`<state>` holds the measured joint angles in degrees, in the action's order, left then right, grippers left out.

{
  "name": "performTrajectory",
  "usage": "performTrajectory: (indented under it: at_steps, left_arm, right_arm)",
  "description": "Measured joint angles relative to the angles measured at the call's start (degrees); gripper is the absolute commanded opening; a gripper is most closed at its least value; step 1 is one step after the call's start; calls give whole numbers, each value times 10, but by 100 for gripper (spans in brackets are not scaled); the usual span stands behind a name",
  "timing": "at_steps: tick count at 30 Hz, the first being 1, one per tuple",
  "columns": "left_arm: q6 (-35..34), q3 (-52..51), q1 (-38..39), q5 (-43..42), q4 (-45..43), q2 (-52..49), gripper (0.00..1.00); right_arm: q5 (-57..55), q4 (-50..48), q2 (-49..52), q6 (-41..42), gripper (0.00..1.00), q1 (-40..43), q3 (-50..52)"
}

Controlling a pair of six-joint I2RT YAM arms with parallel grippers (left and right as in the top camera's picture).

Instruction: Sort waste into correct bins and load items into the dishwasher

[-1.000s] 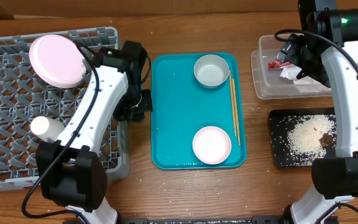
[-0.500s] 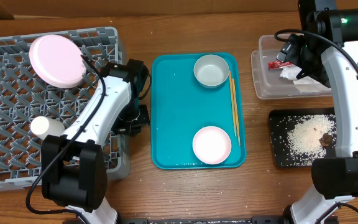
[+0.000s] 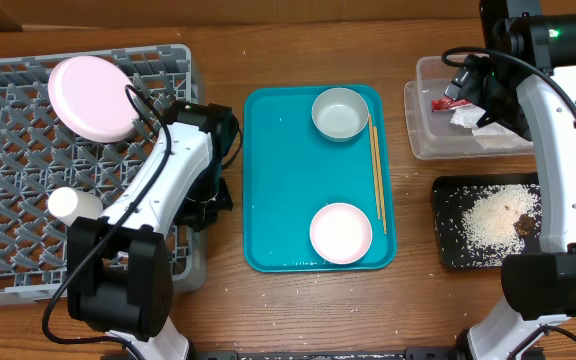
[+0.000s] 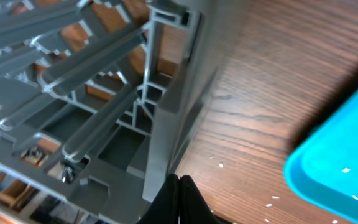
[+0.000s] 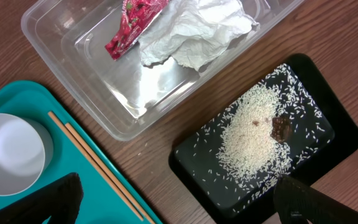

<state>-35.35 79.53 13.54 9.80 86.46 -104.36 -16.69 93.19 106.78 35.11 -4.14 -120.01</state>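
Left claw (image 4: 178, 186), tips pressed together and holding nothing, sits low beside the right wall of the rack (image 3: 28, 200), in the gap between it and the teal tray (image 3: 268, 150). The dish (image 3: 340, 232), probably the next thing to load, lies to the claw's right on the tray's near half. It is round and upright, so no axis matters. The left claw is much nearer to it than the right claw (image 5: 179, 186), which hangs spread wide and empty above the tub (image 3: 438, 140). The bowl (image 3: 339, 112) sits at the tray's far end, and the chopsticks (image 3: 376, 170) lie along its right edge, long axis running near to far. The plate (image 3: 90, 97) and cup (image 3: 73, 204) are in the rack. The wrapper (image 5: 132, 25) and napkin (image 5: 191, 31) lie in the tub, and the rice (image 5: 253, 130) and scrap (image 5: 281, 127) in the black tray (image 3: 448, 250). No writing is legible, and the wrapper's print is too small to read.
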Motion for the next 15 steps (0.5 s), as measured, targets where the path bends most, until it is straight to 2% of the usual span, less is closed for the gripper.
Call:
performTrajectory:
  at_steps: [8, 15]
  left_arm:
    - [-49, 0, -1, 68, 27, 0, 4]
    - [-52, 0, -1, 76, 14, 0, 4]
  right_arm:
    - [0, 0, 0, 0, 100, 0, 0]
    - [0, 0, 0, 0, 100, 0, 0]
